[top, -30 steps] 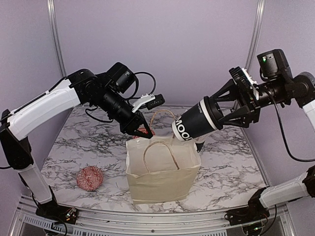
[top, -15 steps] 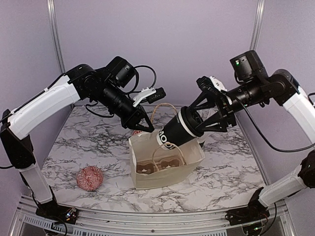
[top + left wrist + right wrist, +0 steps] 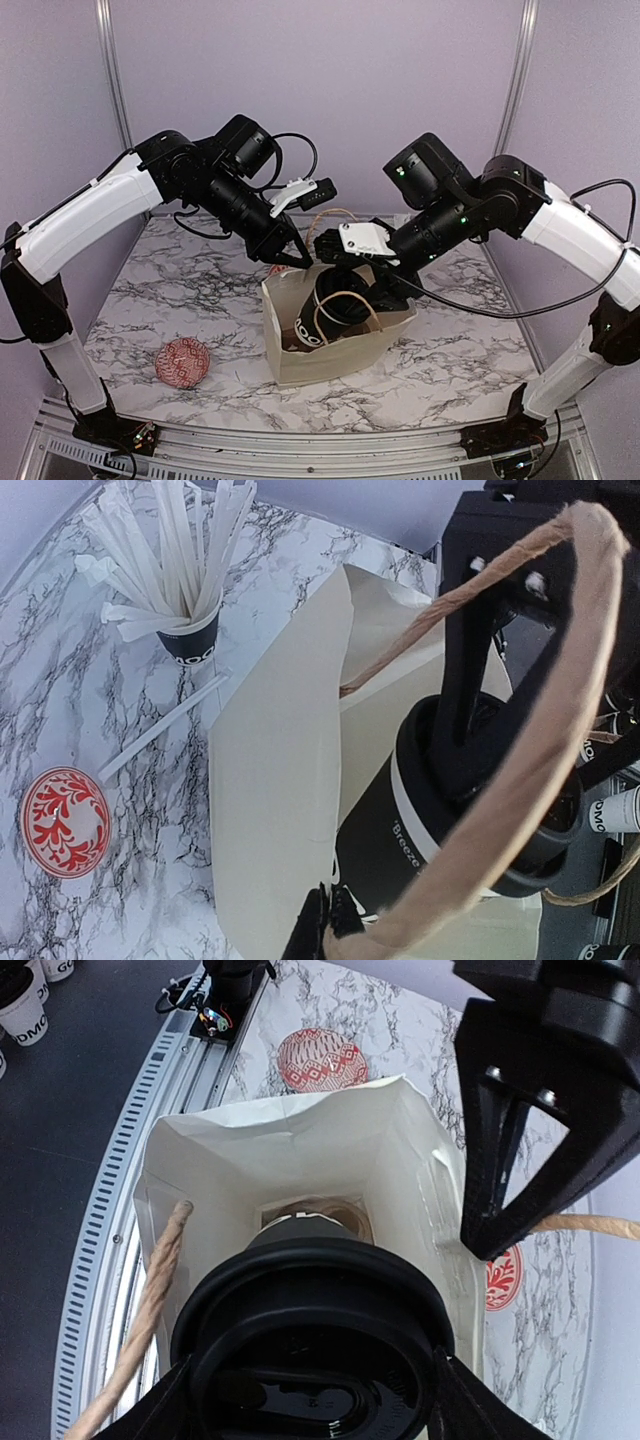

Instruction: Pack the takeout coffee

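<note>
The takeout coffee [image 3: 318, 318], a black cup with a black lid, is tilted and sits partly inside the mouth of a cream paper bag [image 3: 335, 362]. My right gripper [image 3: 350, 290] is shut on the cup just under its lid [image 3: 310, 1360], with the fingers on either side. In the right wrist view the cup's base points down into the bag [image 3: 300, 1150]. My left gripper [image 3: 290, 255] is shut on the bag's far rim and holds it open. In the left wrist view its fingertips [image 3: 325, 925] pinch the rim next to the cup [image 3: 420, 810] and the rope handle [image 3: 520, 780].
A red-and-white bowl [image 3: 183, 362] lies at the front left of the marble table. Another bowl [image 3: 65, 820] and a black cup full of white straws [image 3: 185, 640] stand behind the bag, with a loose straw [image 3: 160, 730] beside them.
My right arm has swung down and left, carrying the cup from above the bag into its mouth. The bag has tilted and opened wider. The left gripper has kept its hold.
</note>
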You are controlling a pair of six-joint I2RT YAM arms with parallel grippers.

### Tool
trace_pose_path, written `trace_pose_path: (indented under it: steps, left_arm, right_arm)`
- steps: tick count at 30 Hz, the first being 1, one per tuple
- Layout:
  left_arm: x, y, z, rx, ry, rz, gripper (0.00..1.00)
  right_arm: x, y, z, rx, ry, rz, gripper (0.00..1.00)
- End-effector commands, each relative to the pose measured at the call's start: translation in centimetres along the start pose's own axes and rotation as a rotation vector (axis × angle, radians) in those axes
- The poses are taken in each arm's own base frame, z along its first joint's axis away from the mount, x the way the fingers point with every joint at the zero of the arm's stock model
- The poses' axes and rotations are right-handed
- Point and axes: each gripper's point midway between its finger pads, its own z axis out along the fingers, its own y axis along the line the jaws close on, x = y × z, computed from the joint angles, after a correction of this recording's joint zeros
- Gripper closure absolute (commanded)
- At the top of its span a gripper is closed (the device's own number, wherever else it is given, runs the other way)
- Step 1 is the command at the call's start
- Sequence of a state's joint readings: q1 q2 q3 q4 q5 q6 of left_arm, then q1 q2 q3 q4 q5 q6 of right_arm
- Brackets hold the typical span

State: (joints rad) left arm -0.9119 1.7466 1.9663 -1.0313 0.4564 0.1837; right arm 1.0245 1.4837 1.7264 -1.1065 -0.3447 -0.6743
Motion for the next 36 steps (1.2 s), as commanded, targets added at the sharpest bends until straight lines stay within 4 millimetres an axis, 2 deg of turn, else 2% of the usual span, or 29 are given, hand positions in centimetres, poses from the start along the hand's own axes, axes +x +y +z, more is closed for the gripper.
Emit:
trace_pose_path:
  steps: [1, 4, 7, 11, 19, 22, 26, 30, 33, 36]
  left_arm:
    - [-0.2, -0.2, 0.0, 0.000, 0.009, 0.013, 0.97]
    - [-0.4, -0.2, -0.1, 0.001, 0.004, 0.018, 0.97]
    - [-0.5, -0.2, 0.0, 0.001, 0.003, 0.016, 0.91]
    - [-0.8, -0.1, -0.3, -0.012, 0.000, 0.008, 0.75]
    - [-1.7, -0.2, -2.6, -0.086, -0.050, 0.013, 0.47]
    - [-2.7, -0.9, -3.9, -0.081, -0.096, 0.035, 0.42]
    - [-3.9, -2.1, -5.7, -0.069, -0.163, 0.084, 0.37]
    - [-4.6, -2.6, -7.3, -0.091, -0.241, 0.145, 0.33]
    - [-4.2, -1.3, -6.6, -0.143, -0.263, 0.152, 0.30]
    - [-4.0, 2.1, -5.5, -0.227, -0.288, 0.082, 0.29]
  right_arm:
    - [-0.4, 0.1, 1.1, 0.067, 0.056, -0.068, 0.47]
    - [0.0, 1.0, 2.2, 0.064, 0.094, -0.108, 0.47]
    - [0.8, 1.2, 3.1, 0.080, 0.137, -0.155, 0.48]
    - [2.4, 0.9, 4.2, 0.083, 0.198, -0.215, 0.52]
    - [5.9, 2.8, 5.6, -0.010, 0.302, -0.264, 0.56]
    - [6.9, 2.9, 5.2, -0.018, 0.351, -0.293, 0.56]
    - [7.0, 1.9, 3.5, 0.036, 0.400, -0.308, 0.56]
    - [7.2, 2.4, 2.3, 0.068, 0.424, -0.342, 0.57]
    - [8.0, 3.6, 2.1, 0.098, 0.458, -0.409, 0.57]
    - [8.1, 5.0, 2.2, 0.108, 0.456, -0.450, 0.57]
